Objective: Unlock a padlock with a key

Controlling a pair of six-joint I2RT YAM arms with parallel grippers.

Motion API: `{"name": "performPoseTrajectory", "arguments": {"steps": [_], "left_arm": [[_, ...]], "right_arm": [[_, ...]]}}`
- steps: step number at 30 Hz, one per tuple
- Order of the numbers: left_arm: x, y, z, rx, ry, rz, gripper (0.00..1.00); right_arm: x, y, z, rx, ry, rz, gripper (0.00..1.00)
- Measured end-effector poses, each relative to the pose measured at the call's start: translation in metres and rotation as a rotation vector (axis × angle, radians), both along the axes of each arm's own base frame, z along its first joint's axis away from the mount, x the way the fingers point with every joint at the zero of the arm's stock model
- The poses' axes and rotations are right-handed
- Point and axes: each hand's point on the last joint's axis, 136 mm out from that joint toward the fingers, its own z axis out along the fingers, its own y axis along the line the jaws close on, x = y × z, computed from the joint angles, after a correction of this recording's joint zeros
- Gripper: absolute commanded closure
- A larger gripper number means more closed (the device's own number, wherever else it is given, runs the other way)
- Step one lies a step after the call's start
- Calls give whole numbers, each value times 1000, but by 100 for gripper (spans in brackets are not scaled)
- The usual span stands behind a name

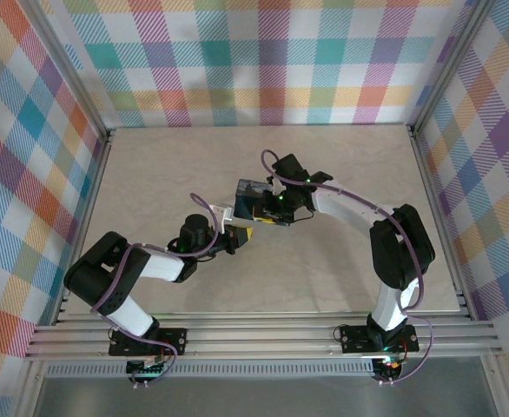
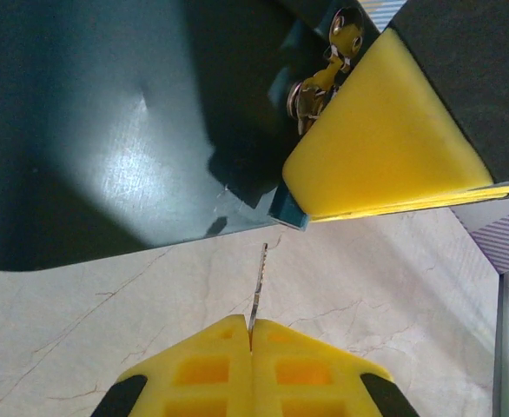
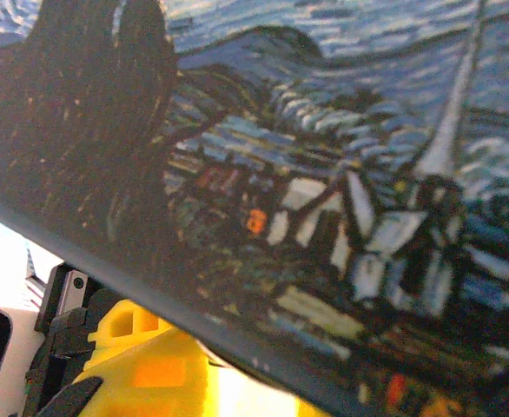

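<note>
My left gripper point(image 2: 251, 334) is shut on a thin silvery key point(image 2: 257, 287). The blade sticks out forward, its tip just short of a small blue corner point(image 2: 287, 211). I take that corner for the padlock's body; it pokes out under a yellow finger point(image 2: 385, 148) of my right gripper. Silvery metal loops point(image 2: 317, 87) show above that finger, against the dark-blue painted tin point(image 2: 107, 130). From above, the right gripper point(image 1: 276, 208) sits at the tin point(image 1: 256, 193) and the left gripper point(image 1: 237, 236) just in front of it. The tin's painted lid point(image 3: 324, 174) hides the right jaws.
The tin stands mid-table on pale marbled board point(image 1: 341, 261). Metal rails point(image 1: 263, 334) run along the near edge, and checked cloth walls point(image 1: 29, 174) close in the sides and back. Bare table point(image 2: 107, 330) lies around the key.
</note>
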Motion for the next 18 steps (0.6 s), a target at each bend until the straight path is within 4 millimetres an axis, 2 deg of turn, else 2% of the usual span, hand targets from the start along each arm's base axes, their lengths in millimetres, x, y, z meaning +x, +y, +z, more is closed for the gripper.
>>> {"name": "performPoseTrajectory", "arguments": {"steps": [18], "left_arm": [[5,-3,17,-36,-17,7,100]], "right_arm": [[5,0,1,24,4,-19,100]]}}
